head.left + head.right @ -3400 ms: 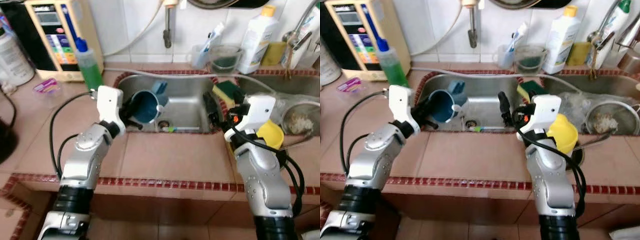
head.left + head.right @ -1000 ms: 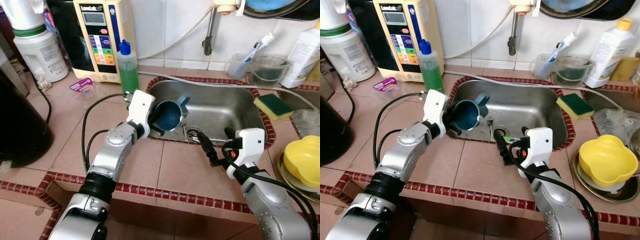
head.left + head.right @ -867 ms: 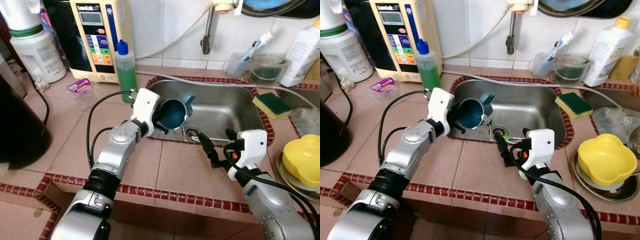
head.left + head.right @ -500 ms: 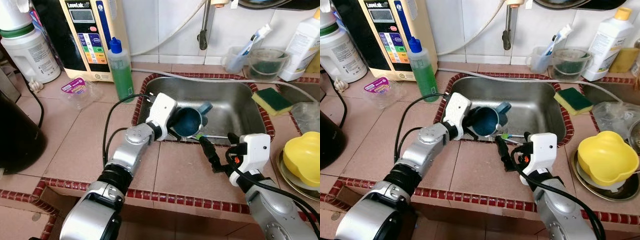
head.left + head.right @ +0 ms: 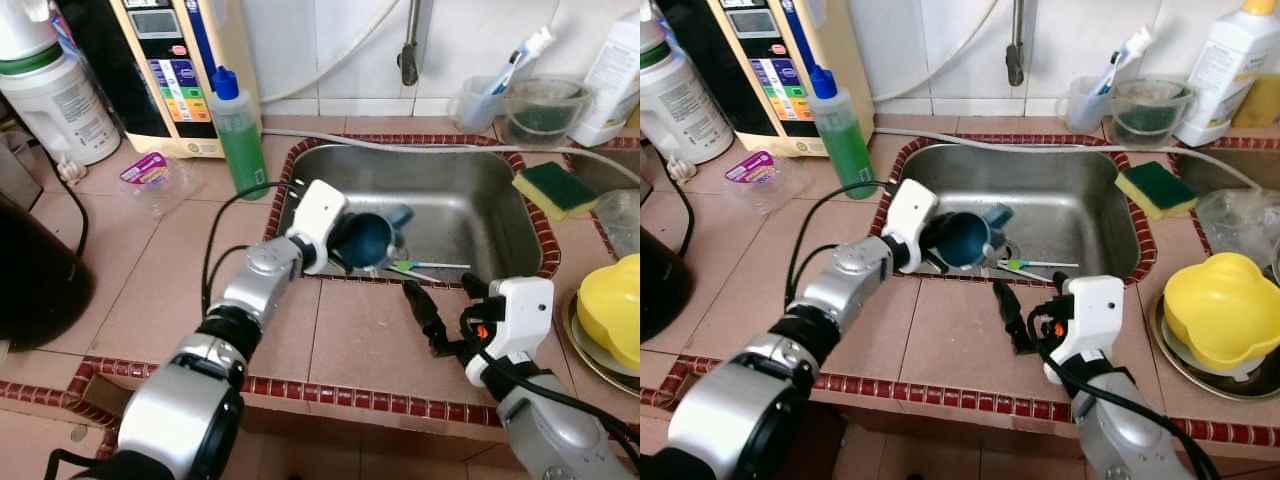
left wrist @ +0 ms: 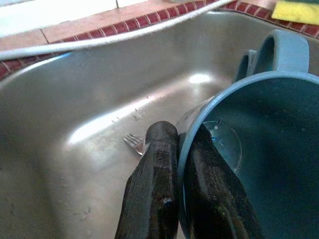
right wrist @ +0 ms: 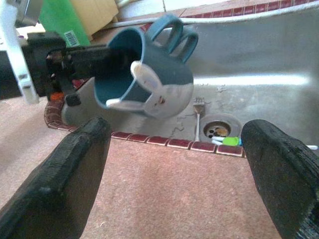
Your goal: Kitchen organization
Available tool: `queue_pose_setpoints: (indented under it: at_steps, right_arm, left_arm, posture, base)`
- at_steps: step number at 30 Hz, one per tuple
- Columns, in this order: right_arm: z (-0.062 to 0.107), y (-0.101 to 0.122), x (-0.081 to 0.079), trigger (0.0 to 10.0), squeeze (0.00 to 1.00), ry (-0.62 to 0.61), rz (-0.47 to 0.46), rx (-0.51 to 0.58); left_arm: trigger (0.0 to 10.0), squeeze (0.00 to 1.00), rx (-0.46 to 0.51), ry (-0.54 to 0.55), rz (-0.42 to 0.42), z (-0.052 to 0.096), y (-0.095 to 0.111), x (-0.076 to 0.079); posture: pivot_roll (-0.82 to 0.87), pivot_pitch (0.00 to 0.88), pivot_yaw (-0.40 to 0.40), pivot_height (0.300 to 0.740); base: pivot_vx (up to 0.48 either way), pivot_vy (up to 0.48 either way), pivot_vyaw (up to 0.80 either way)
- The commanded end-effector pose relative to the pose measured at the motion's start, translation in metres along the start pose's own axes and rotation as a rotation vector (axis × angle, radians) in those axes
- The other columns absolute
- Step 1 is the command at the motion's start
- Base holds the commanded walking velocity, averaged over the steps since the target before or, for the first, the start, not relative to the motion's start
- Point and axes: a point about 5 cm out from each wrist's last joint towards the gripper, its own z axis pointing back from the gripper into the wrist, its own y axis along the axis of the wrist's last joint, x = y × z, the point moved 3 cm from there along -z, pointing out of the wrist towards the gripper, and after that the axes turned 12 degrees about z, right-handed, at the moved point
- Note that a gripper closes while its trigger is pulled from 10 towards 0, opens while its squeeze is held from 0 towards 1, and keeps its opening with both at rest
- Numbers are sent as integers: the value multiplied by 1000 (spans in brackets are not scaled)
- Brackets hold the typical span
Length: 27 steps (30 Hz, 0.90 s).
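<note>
- My left gripper [image 6: 177, 164] is pinched on the rim of the blue mug [image 5: 962, 238], one finger inside the cup and one outside against its wall.
- The mug hangs tipped on its side over the near edge of the steel sink [image 5: 1080, 190], its mouth turned back toward my left wrist and its handle pointing away from it.
- Below the mug, on the sink floor, lie a fork [image 6: 133, 142] and a green-tipped toothbrush [image 5: 1035, 264] near the drain.
- My right gripper [image 5: 1025, 315] hovers over the tiled counter [image 5: 950, 340] in front of the sink, fingers spread wide and holding nothing; the mug is just beyond it, ahead of the fingertips.
- Out past my left gripper stands a green soap bottle [image 5: 838, 120].
</note>
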Motion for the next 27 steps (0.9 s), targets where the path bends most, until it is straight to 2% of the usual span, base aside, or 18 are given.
queue_pose_setpoints:
  at_steps: [1, 9, 10, 13, 27]
  right_arm:
    - [3, 2, -2, 10000, 0, 4, -9, 4]
    - [6, 1, -1, 10000, 0, -21, -18, 0]
    - [7, 1, -2, 10000, 0, -22, -20, 0]
    - [8, 1, -3, 10000, 0, -25, -22, 2]
    - [4, 2, -1, 10000, 0, -31, -22, 10]
  left_arm:
    - [10000, 0, 5, 8, 14, 0, 3, -4]
    - [10000, 0, -29, 17, -42, 1, 4, -10]
    - [10000, 1000, -27, 16, -43, 2, 4, -12]
    - [10000, 1000, -15, 20, 13, 4, 7, -16]
    - [10000, 1000, 0, 56, 15, 9, 15, -29]
  posture:
    - [-257, 209, 155, 740]
    - [-262, 223, 177, 740]
    - [-263, 223, 182, 740]
    - [-263, 222, 185, 740]
    - [-244, 227, 176, 740]
  base:
    - [0, 0, 0]
    - [0, 0, 0]
    - [0, 0, 0]
    - [0, 0, 0]
    - [0, 0, 0]
